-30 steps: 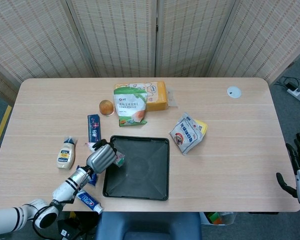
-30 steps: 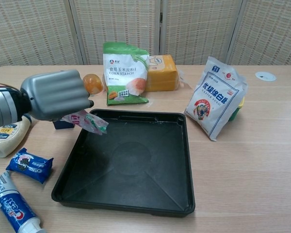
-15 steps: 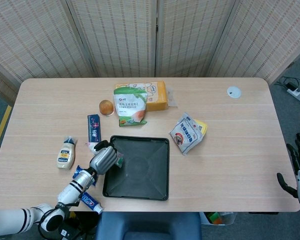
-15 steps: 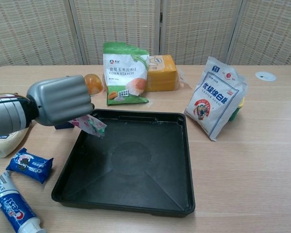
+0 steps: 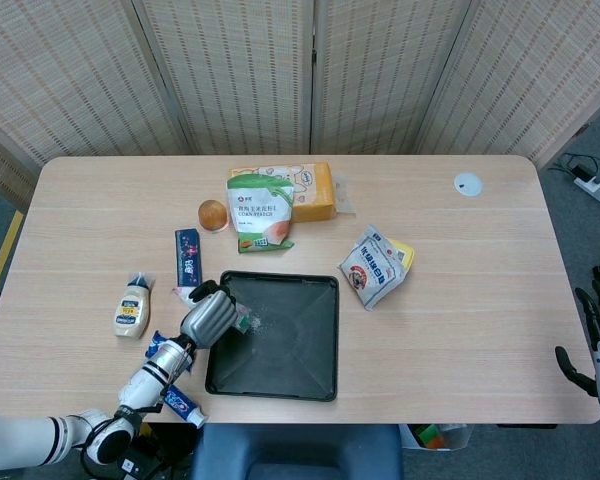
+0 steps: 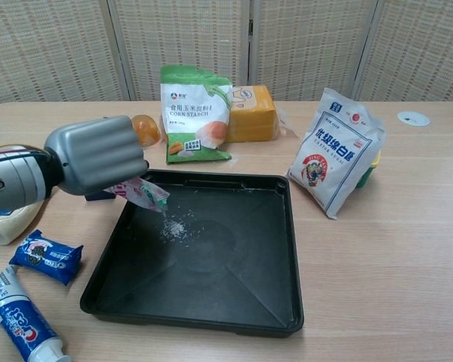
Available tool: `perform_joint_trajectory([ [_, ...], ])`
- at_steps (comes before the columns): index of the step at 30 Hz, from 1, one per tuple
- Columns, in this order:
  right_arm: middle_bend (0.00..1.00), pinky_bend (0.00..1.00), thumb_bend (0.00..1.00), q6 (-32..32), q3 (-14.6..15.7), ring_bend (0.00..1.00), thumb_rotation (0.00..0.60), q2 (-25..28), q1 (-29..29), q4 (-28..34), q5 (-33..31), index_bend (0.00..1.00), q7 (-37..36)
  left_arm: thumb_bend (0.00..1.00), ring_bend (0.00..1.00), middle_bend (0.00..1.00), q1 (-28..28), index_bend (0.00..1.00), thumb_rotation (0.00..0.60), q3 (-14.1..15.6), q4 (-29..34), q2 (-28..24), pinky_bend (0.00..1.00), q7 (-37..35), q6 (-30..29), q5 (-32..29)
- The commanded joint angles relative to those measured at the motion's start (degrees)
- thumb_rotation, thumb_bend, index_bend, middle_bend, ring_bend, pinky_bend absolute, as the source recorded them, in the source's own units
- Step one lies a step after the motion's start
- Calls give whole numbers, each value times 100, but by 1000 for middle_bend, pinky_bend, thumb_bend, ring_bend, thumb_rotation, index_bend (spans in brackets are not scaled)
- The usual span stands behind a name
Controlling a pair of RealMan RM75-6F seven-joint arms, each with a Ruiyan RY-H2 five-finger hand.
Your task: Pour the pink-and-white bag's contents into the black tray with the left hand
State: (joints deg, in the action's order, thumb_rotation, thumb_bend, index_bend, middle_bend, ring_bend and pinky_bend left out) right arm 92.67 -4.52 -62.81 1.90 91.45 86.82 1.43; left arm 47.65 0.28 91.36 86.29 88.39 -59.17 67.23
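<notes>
Over the left rim of the black tray (image 6: 279, 249), the left robot hand (image 6: 98, 154) is clenched around the pink-and-white bag (image 6: 140, 193), which tilts mouth-down toward the tray floor. White grains (image 6: 174, 226) lie scattered on the tray just below the bag's opening. Off the bench's right edge, the right robot hand (image 5: 598, 345) hangs with fingers apart, holding nothing. Behind the tray stand a green corn starch bag (image 6: 195, 113) and an orange block (image 6: 251, 112); a white sugar bag (image 6: 336, 151) leans to the tray's right. Left of the tray lie a toothpaste tube (image 6: 19, 320), a small blue packet (image 6: 47, 255) and a mayonnaise bottle (image 5: 132, 308).
</notes>
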Motion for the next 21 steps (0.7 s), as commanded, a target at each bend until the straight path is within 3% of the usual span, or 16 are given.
perform_joint_trajectory([
  [1, 0, 0, 367, 3, -3, 41, 600, 2, 3, 3, -4, 0, 1, 616, 733, 785, 35, 606, 600, 27, -266, -58, 771, -1124, 54, 626],
  [10, 0, 0, 366, 1, -9, 39, 600, 1, 15, 24, -36, 0, 19, 599, 735, 785, -82, 612, 600, 44, -1123, 80, 771, -3604, -378, 1772],
  [21, 0, 0, 365, -37, -26, 38, 600, 6, 3, 64, -77, 0, 66, 602, 733, 785, -405, 618, 600, -106, -1551, 148, 771, -6698, -880, 2070],
])
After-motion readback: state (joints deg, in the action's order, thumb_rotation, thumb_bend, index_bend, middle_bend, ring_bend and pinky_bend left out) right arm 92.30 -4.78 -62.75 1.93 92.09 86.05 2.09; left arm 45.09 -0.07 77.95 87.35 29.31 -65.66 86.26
